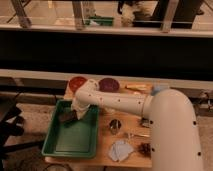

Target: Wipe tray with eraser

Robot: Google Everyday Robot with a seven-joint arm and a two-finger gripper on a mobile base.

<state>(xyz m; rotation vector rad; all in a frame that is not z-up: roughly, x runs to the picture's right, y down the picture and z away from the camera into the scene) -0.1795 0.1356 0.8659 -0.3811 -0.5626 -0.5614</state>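
Observation:
The large green tray (75, 137) lies on the left part of the wooden table. The small dark eraser (67, 117) is held by my gripper at the tray's floor near its far left corner. My gripper (74, 113) reaches down from the white arm over the tray's far end and holds the eraser from the right. The arm hides part of the tray's far right rim.
A red bowl (77, 83) and a purple bowl (108, 84) stand behind the tray. A small metal cup (115, 125), a light grey-blue folded cloth (120, 149), a dark clump (145, 148) and a yellow item (135, 88) lie to the right. A dark counter wall runs behind.

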